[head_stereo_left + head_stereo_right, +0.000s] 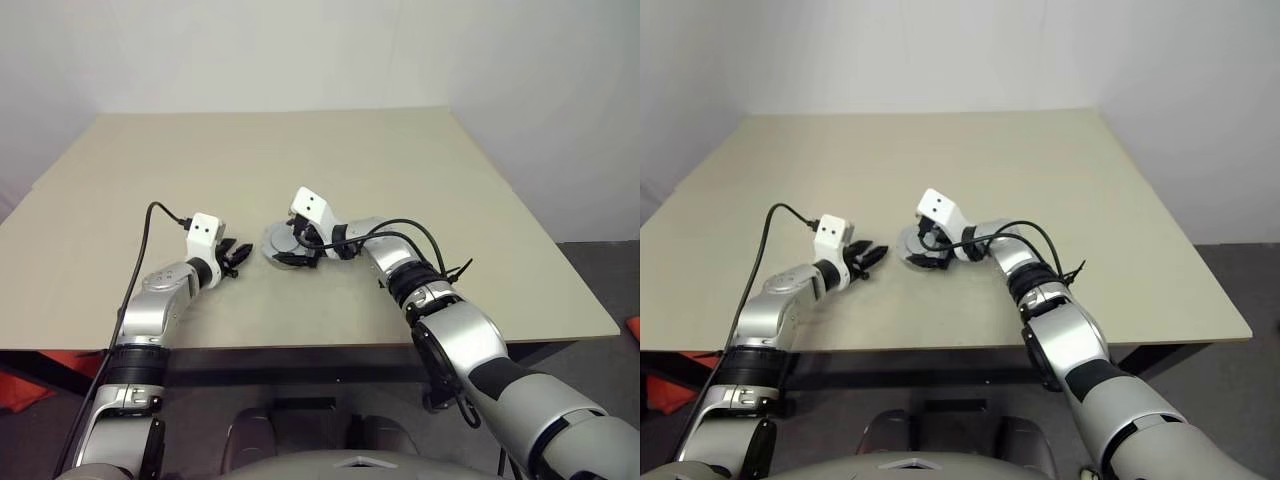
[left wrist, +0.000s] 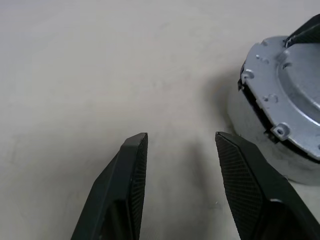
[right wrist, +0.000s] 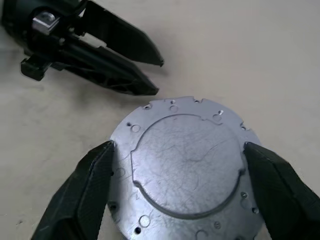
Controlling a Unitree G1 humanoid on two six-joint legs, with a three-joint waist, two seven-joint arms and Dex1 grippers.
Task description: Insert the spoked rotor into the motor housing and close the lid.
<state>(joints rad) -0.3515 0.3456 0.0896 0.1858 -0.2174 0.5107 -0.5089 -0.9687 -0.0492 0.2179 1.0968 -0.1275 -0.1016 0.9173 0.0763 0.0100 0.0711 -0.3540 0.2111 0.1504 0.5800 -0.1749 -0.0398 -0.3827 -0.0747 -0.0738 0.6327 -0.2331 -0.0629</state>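
The lid (image 3: 185, 165), a round grey metal disc with small holes along its edge, lies over the silver-grey motor housing (image 2: 260, 145) near the middle of the table. In the left wrist view a thin dark gap shows under its rim. The spoked rotor is hidden. My right gripper (image 3: 177, 150) reaches over from the right. Its two black fingers stand wide apart, one on each side of the lid's rim; I cannot tell whether they touch it. My left gripper (image 2: 181, 136) hovers just left of the housing, pointing at it, open and empty.
The beige table (image 1: 400, 160) stretches bare behind and to both sides of the housing. Its front edge (image 1: 300, 343) runs just below my forearms. A black cable (image 1: 150, 225) loops up from my left wrist, and another loops off the right forearm (image 1: 430, 240).
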